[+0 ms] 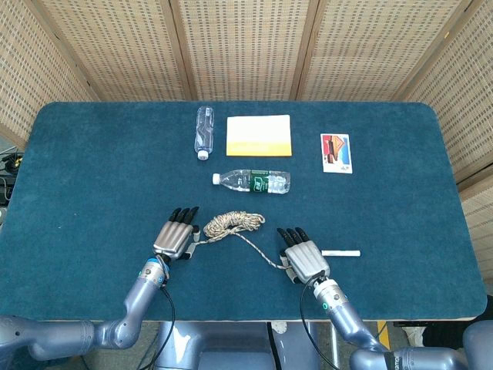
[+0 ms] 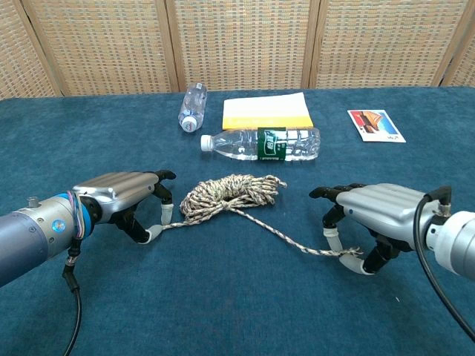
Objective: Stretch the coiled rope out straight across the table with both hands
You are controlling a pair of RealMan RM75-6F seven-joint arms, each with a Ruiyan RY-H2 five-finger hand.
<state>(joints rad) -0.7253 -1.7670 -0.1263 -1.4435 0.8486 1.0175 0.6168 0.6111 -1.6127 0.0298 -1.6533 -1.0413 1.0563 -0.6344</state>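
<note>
One tabletop [image 1: 85,193], covered in dark blue cloth, carries all items. Two hands are present, one per arm.

Left side: the left hand [image 1: 174,235] rests knuckles-up on the cloth near the front edge. In the chest view, the left hand [image 2: 126,194] pinches one end of the rope between the thumb and a curled finger; the remaining fingers are stretched out forward.

Centre: one rope [image 1: 233,223], speckled beige and brown, lies between the two hands. Most of it is bundled in a single loose coil [image 2: 231,194] just right of the left hand. One short strand runs from the coil to the left hand. One longer strand runs diagonally from the coil toward the front right and ends at the right hand.

Behind the coil, two clear plastic bottles lie on their sides: one bottle with a green label [image 1: 253,181], positioned crosswise, and one smaller bottle [image 1: 203,132] farther back, positioned lengthwise with its white cap toward the front. One yellow-and-white pad [image 1: 259,136] lies just right of the smaller bottle.

Right side: the right hand [image 1: 305,257] rests knuckles-up. In the chest view, the right hand [image 2: 375,213] grasps the other rope end between the thumb and a curled finger. One thin white stick [image 1: 341,253] lies just beside this hand on its right. One printed card [image 1: 336,153] lies well apart, at the back right.
</note>
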